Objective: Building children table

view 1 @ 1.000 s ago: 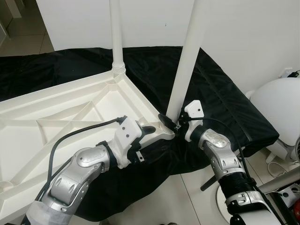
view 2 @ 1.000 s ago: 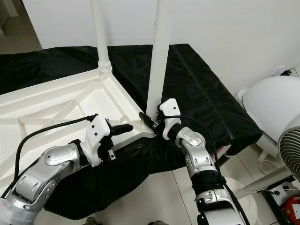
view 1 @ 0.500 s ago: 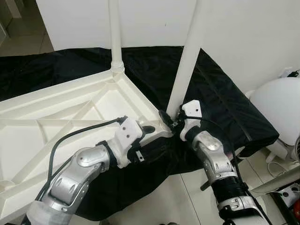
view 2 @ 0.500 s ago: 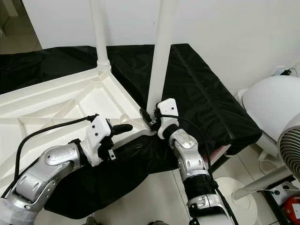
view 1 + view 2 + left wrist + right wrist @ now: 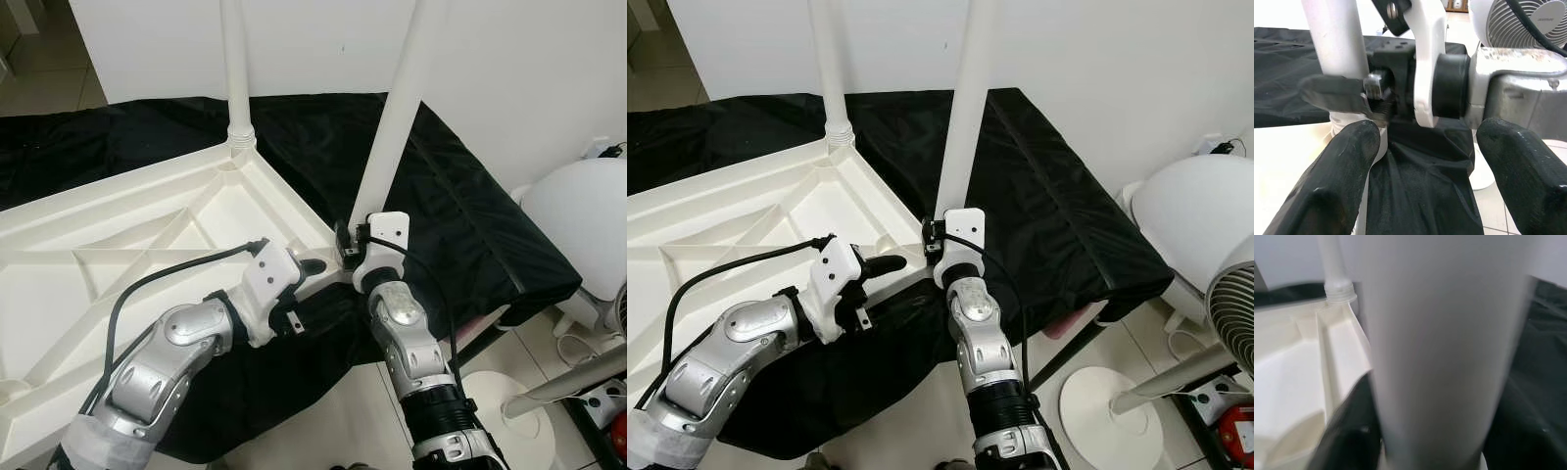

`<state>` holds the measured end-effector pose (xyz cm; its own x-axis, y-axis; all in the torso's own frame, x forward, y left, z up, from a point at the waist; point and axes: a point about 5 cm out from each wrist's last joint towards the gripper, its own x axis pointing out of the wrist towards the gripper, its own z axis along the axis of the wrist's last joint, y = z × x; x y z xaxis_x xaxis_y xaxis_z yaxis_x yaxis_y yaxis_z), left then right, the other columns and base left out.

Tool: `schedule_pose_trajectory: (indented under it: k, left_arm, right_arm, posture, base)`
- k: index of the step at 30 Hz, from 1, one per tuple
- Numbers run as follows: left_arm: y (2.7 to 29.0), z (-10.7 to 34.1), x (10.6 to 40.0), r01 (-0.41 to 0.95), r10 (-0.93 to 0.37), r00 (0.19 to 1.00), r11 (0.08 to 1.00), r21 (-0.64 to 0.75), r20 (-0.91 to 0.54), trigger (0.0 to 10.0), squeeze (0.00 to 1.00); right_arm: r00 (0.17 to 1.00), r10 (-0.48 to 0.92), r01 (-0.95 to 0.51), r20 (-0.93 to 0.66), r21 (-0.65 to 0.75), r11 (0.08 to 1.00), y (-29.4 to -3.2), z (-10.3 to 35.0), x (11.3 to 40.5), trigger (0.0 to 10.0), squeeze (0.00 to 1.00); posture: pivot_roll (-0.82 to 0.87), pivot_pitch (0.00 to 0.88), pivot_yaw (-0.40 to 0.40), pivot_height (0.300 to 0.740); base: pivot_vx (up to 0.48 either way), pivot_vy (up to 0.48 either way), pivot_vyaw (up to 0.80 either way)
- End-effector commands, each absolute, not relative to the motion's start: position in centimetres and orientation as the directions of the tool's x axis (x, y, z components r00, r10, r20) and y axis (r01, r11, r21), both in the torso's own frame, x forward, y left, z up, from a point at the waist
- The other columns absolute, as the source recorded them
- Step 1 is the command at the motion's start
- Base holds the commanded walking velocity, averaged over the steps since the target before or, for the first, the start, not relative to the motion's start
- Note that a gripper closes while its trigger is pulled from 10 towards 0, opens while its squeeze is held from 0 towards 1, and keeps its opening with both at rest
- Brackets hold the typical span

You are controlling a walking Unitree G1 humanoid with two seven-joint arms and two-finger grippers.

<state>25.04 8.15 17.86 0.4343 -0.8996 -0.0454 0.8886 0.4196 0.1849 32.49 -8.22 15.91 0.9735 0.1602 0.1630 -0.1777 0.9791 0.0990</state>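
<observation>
upright, the near table leg (image 5: 392,117) stands in the corner socket of the upturned tabletop (image 5: 118,245); the right gripper (image 5: 345,245) clamps its base, nearest, while the left gripper (image 5: 309,266) hovers spread beside it.

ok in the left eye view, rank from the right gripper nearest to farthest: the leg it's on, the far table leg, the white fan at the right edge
1. The near leg: the right gripper is at its base, at the tabletop's near corner.
2. The far leg: standing in the tabletop's far corner, to the gripper's left and beyond.
3. The white fan: off the black cover, far right.
</observation>
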Motion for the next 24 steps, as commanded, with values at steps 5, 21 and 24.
schedule_pose_trajectory:
  k: [5,21,24]
  left_arm:
    - [8.2,17.8,25.1,0.884,-0.896,0.441,0.424,0.199,-0.051,10.0,0.0]
    - [8.4,17.9,25.5,0.865,-0.882,0.47,0.45,0.221,-0.045,10.0,0.0]
    - [8.3,18.0,25.6,0.865,-0.883,0.467,0.447,0.228,-0.042,10.0,0.0]
  right_arm:
    - [0.968,0.175,-0.198,0.182,0.115,0.974,-8.3,16.4,32.4,10.0,1.0]
    - [0.858,0.485,-0.482,0.172,-0.062,0.874,-10.9,16.8,32.2,10.0,0.0]
    - [0.812,0.572,-0.564,0.119,-0.096,0.82,-11.6,16.2,32.7,10.0,0.0]
  posture:
    - [0.03,0.082,-0.035,0.74]
    - [0.05,0.058,-0.05,0.74]
    - [0.05,0.048,-0.049,0.74]
  base:
    - [0.0,0.0,0.0]
    - [0.0,0.0,0.0]
    - [0.0,0.0,0.0]
